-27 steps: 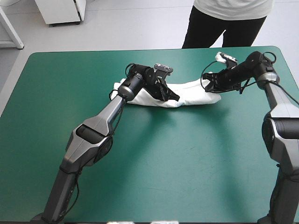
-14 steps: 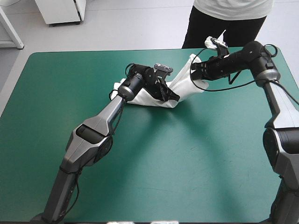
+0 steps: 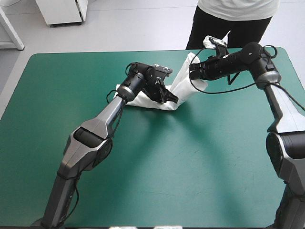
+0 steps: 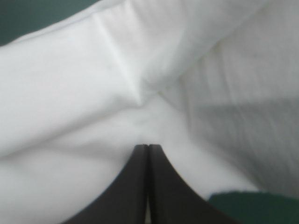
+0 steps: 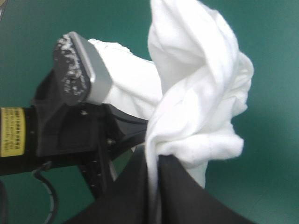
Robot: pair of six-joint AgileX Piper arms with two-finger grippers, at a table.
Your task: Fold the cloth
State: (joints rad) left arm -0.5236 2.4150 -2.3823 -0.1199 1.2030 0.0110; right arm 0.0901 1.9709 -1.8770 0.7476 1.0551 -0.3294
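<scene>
Hiding part of the T-shirt (image 3: 181,82) beneath the left gripper (image 3: 173,99); running off the edges in the left wrist view, blurring there.

The place looks like a robotics laboratory or test room, not a home or shop. One large table (image 3: 190,157) with a plain teal-green cover fills most of the scene. Two jointed grey-and-black robot arms rise at its near edge, the left arm (image 3: 93,133) and the right arm (image 3: 283,114). Both reach to a white T-shirt (image 3: 178,83) toward the far side. Beyond the far edge is a bare, pale grey floor (image 3: 138,28). At the far left stand a plain white cabinet (image 3: 62,10) and a white leg (image 3: 10,28) of some bench or frame.
</scene>
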